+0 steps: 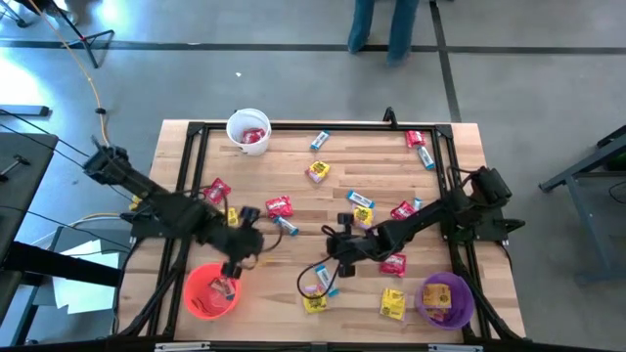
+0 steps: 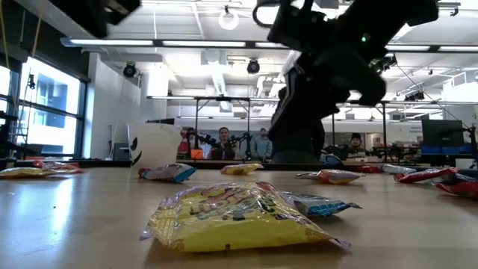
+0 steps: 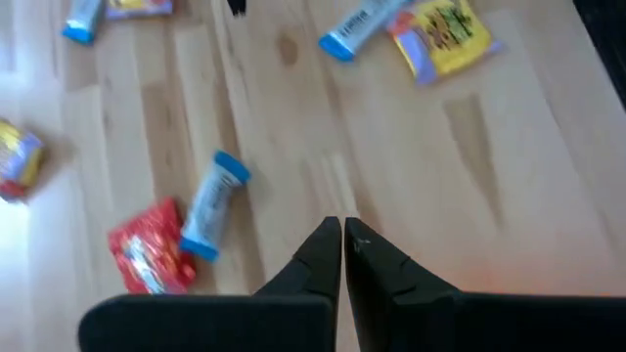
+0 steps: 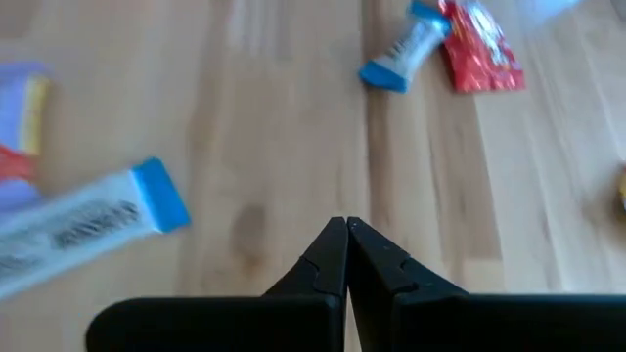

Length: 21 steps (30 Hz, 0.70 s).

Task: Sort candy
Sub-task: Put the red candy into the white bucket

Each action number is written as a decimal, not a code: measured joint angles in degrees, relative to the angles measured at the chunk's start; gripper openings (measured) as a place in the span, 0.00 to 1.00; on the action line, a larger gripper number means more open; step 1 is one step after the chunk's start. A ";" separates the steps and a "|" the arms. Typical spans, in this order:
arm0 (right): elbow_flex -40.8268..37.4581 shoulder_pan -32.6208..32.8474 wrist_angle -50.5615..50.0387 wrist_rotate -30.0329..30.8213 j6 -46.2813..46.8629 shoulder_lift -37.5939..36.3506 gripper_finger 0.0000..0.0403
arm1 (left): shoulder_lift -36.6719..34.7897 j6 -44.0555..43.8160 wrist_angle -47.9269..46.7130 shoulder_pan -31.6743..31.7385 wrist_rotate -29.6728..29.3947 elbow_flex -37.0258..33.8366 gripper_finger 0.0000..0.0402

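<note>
Small wrapped candies lie flat, scattered over the wooden table [image 1: 293, 156]: red packets [image 1: 280, 206], yellow packets [image 1: 318, 172] and blue-and-white bars [image 1: 287, 225]. My left gripper [image 1: 252, 238] hangs shut and empty just beyond the orange cup [image 1: 210, 290]. A blue bar [image 3: 210, 205] and a red packet [image 3: 147, 249] lie ahead of it. My right gripper [image 1: 331, 242] is shut and empty at mid-table, low over bare wood. A blue bar [image 4: 88, 230] lies beside its fingertips [image 4: 346, 230].
The orange cup holds blue-and-white bars. A white cup [image 1: 248, 130] at the far edge holds a red packet, and a purple cup [image 1: 447, 298] at the near right holds a yellow one. A black frame [image 1: 186, 166] borders the table. People stand beyond the far edge.
</note>
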 joint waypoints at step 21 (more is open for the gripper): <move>-13.38 1.01 4.69 -3.69 11.76 -11.46 0.00 | -0.13 9.87 62.23 14.81 7.81 -34.20 0.00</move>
